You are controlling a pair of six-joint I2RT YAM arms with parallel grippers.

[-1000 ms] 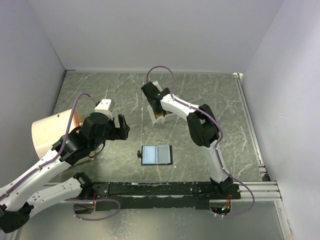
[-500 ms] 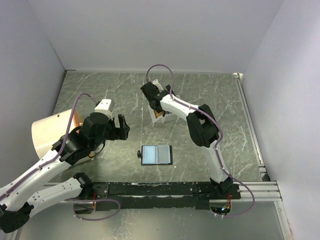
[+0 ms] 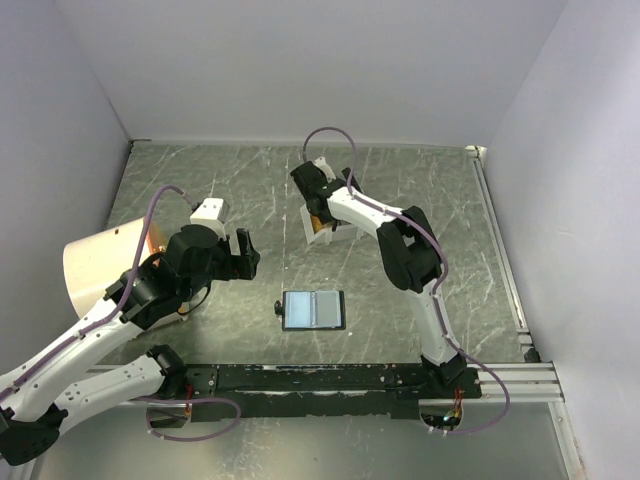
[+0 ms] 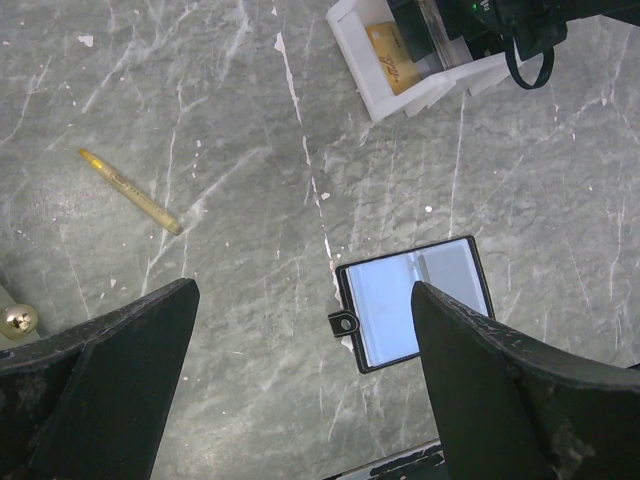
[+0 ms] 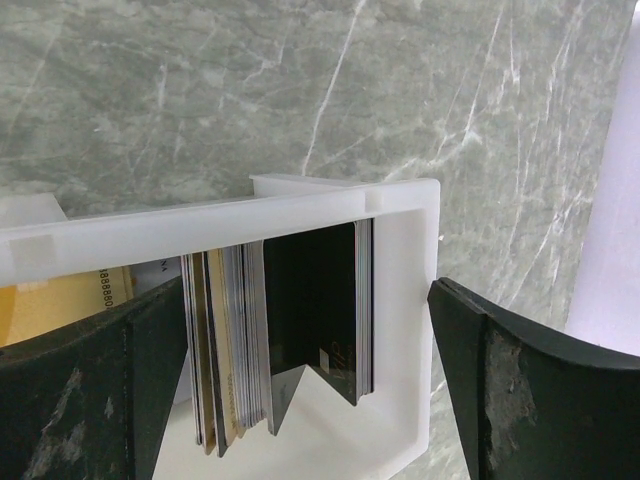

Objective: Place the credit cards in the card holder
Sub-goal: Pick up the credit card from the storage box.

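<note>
Digits on one card are the only marking that can be partly read.
In the right wrist view, at about eight o'clock, the gold-tan credit card (image 5: pixel 60 305) inside the white box (image 5: pixel 400 215) shows a row of raised digits running sideways along its edge. They are mostly eights, and the full number cannot be made out. A dark card (image 5: pixel 315 300) at the stack's three o'clock side bears a small pale mark low down, too small to read.
</note>
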